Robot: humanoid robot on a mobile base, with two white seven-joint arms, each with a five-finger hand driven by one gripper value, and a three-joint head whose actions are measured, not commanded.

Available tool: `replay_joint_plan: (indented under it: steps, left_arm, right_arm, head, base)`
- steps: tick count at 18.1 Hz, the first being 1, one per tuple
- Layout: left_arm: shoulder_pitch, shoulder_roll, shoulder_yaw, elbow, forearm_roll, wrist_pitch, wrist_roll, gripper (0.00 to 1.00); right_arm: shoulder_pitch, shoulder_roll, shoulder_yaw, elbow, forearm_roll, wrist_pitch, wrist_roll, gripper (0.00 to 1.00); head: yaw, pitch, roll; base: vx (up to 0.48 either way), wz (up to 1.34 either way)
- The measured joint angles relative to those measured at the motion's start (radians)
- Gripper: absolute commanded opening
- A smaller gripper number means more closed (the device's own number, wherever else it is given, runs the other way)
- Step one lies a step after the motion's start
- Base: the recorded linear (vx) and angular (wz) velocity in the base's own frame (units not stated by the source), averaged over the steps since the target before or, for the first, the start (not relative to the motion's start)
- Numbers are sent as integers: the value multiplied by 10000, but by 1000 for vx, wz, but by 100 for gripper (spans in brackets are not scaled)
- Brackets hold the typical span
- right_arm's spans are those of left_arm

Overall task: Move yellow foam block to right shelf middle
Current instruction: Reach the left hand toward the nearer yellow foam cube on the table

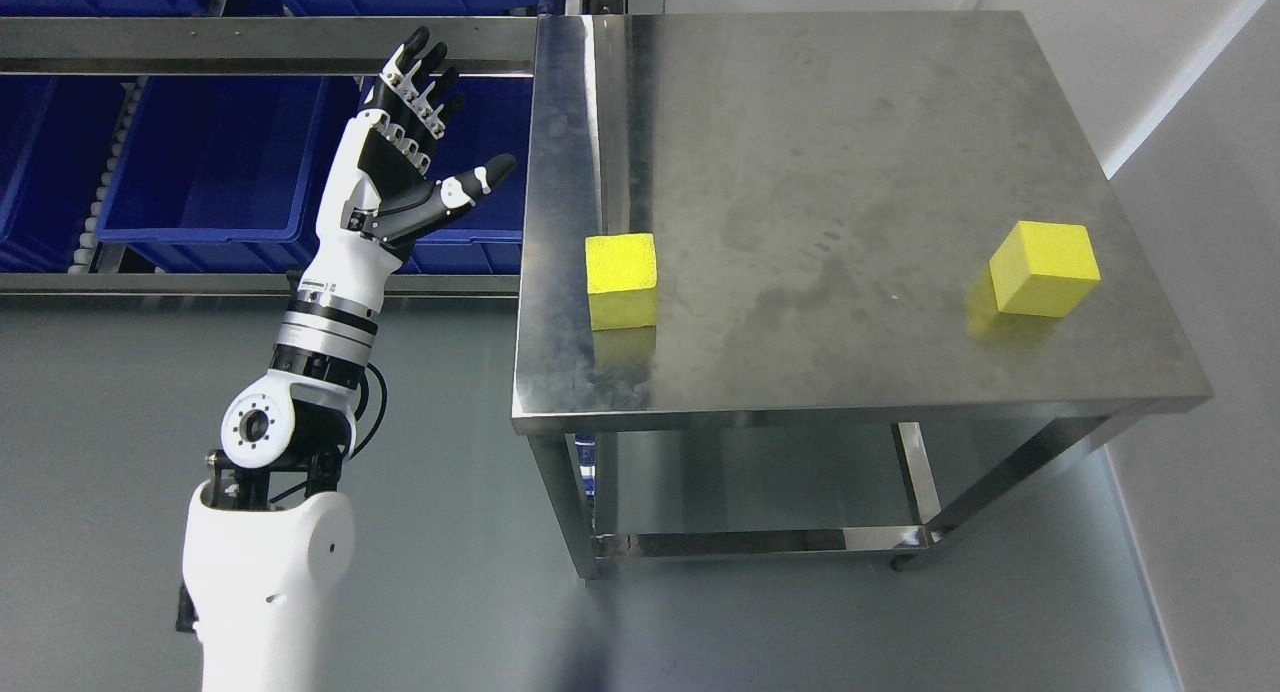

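Bright, even overhead light, sharp focus throughout. Soft glare streaks on the steel table (800,122); faint yellow reflections beside each foam block (621,280). No blur.

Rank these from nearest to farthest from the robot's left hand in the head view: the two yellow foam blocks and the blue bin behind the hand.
1. Blue bin, behind the raised left hand.
2. Left yellow block, by the steel table's left edge.
3. Right yellow block, near the table's right edge.

Two blocks on the surface (800,122): one block (621,280) at 9 o'clock edge, other block (1043,269) at 3. Left hand (405,152) off surface at 9, before the bins (200,162).
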Motion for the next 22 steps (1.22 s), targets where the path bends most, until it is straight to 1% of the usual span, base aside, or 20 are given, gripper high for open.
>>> replay_joint_plan:
  steps: [5, 7, 10, 12, 15, 18, 22]
  left_arm:
    - [-21, 4, 18, 0, 0, 0, -83, 100]
    - [-22, 136, 23, -1, 0, 0, -327, 100]
    - [27, 610, 31, 0, -1, -1, -1402, 100]
    - [147, 1037, 35, 6, -1, 0, -2412, 100]
    - [477, 1758, 37, 35, -18, -2, -3563, 98]
    - [653, 2265, 39, 239, -400, -7, -4291, 98]
    - [390, 2532, -136, 734, -1232, -17, -4629, 98]
  right_arm:
    - [-1, 0, 0, 0, 0, 0, 0, 100]
    - [0, 0, 0, 0, 0, 0, 0, 100]
    - [0, 0, 0, 0, 0, 0, 0, 100]
    - [0, 0, 0, 0, 0, 0, 0, 100]
    - [0, 0, 0, 0, 0, 0, 0, 100]
    - [0, 0, 0, 0, 0, 0, 0, 100]
    - [0, 0, 0, 0, 0, 0, 0, 100]
  head:
    - [0, 0, 0]
    - [0, 0, 0]
    - [0, 0, 0]
    - [0, 0, 0]
    - [0, 0, 0]
    - [0, 0, 0]
    - [0, 0, 0]
  base:
    - [24, -108]
    - [28, -58]
    - [8, -26]
    - [-10, 45]
    - [-4, 13]
    - [0, 0]
    - [0, 0]
